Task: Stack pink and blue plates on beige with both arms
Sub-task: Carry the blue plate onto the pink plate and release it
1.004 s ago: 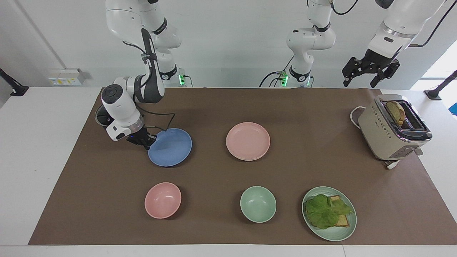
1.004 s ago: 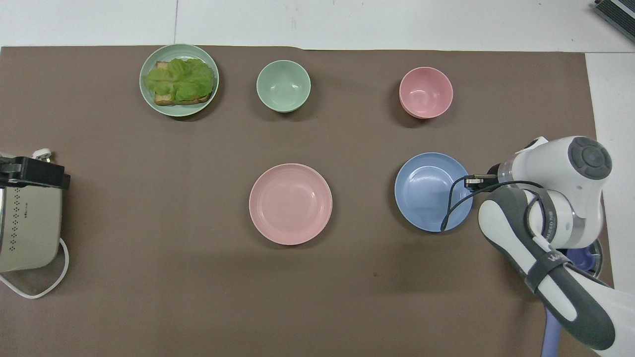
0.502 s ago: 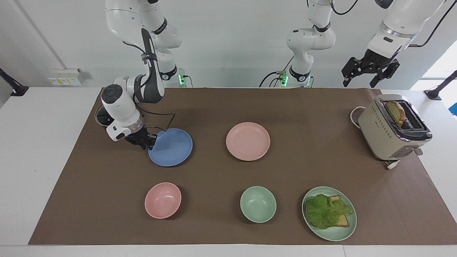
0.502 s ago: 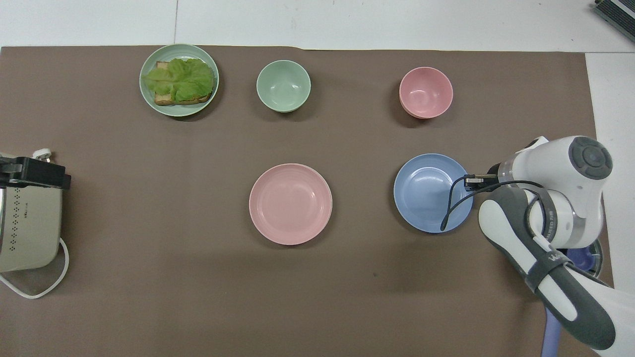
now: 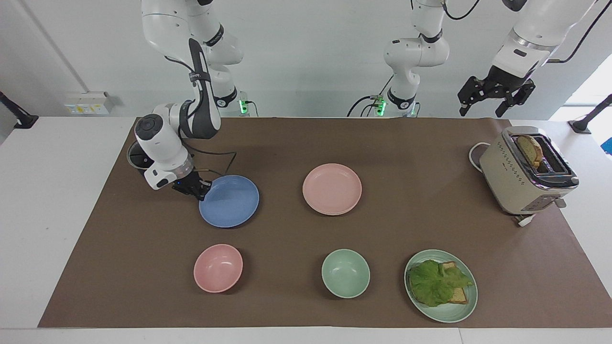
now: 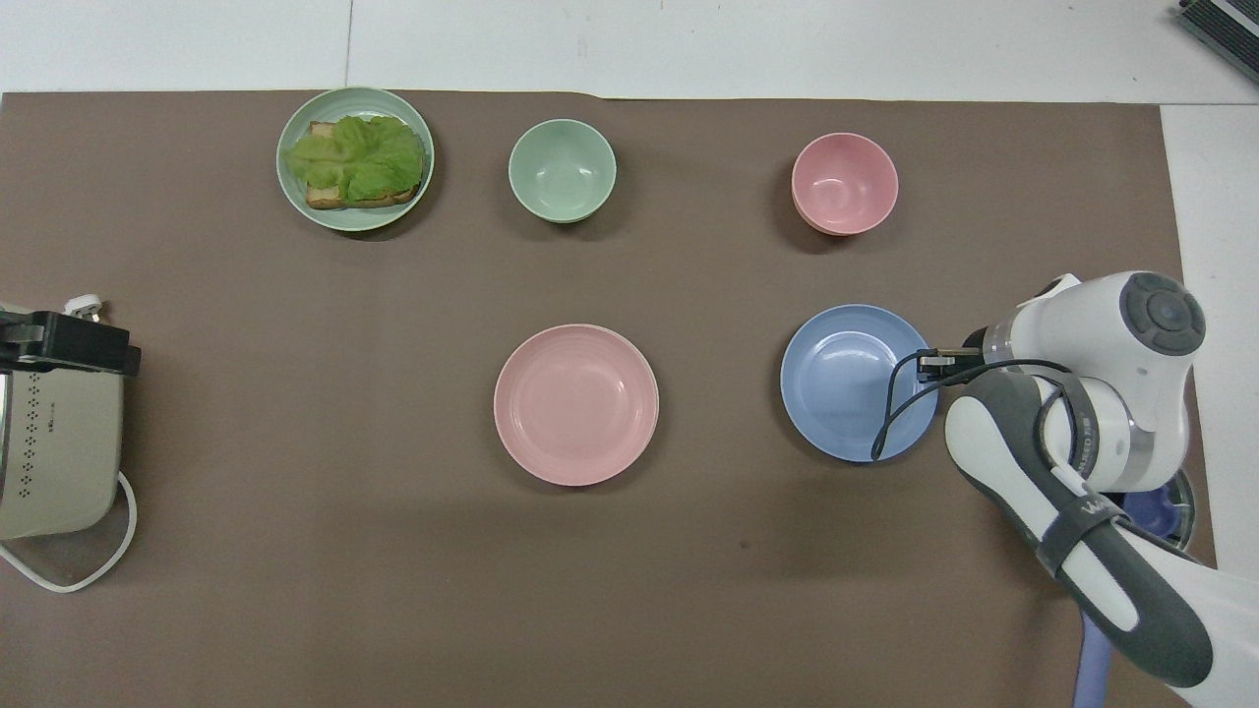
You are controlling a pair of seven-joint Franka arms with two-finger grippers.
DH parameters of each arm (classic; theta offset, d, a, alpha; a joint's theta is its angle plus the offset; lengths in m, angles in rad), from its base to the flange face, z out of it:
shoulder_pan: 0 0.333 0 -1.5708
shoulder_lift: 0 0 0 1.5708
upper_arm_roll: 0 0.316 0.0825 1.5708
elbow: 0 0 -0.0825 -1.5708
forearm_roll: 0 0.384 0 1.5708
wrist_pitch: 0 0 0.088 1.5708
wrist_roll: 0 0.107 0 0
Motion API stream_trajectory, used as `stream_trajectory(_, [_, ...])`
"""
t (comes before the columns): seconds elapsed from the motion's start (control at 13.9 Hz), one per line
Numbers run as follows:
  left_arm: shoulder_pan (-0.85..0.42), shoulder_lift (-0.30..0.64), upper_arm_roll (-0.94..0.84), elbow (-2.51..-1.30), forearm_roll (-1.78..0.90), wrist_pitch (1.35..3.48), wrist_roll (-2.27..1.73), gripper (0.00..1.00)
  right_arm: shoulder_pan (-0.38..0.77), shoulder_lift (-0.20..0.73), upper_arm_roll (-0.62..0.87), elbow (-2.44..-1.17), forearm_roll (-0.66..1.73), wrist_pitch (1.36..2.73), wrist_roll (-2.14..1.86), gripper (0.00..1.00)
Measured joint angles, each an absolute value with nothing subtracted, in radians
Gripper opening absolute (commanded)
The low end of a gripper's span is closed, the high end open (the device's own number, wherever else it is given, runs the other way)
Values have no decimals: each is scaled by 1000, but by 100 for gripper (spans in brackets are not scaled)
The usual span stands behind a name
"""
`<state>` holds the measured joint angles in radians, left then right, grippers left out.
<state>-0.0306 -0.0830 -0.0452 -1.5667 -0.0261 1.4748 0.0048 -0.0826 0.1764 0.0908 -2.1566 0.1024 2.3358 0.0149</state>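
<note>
The right gripper (image 5: 200, 190) is gripping the blue plate (image 5: 229, 201) at its nine o'clock rim in the facing view, fingers clenched on it, beside the pink plate (image 5: 332, 188). The left gripper (image 5: 495, 98) is hanging over the toaster (image 5: 526, 174), fingers released.

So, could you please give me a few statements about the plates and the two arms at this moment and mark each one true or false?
1. The right gripper is shut on the rim of the blue plate. True.
2. The blue plate already lies on the pink plate. False: they lie apart, side by side on the brown mat.
3. The left gripper is up in the air, open, near the toaster. True.
4. The pale green plate is bare. False: it holds lettuce on bread.
5. The pink bowl is nearer to the robots than the blue plate. False: it is farther.
</note>
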Motion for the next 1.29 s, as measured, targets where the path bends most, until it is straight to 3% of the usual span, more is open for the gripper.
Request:
stream_trajectory(0.57, [-31,-83,-45,-1567,-26,1475,5,100,-69,33,210,-2147,307,2265,10,0])
stream_trajectory(0.93, [-31,-83,-45,-1567,-26,1474,5,100,124,66,220,-2145,319,2380,265,0])
stream_trajectory(1.29, [-31,-83,-45,-1567,-26,1474,5,100,280,186,223,-2126,320,2499,446,0])
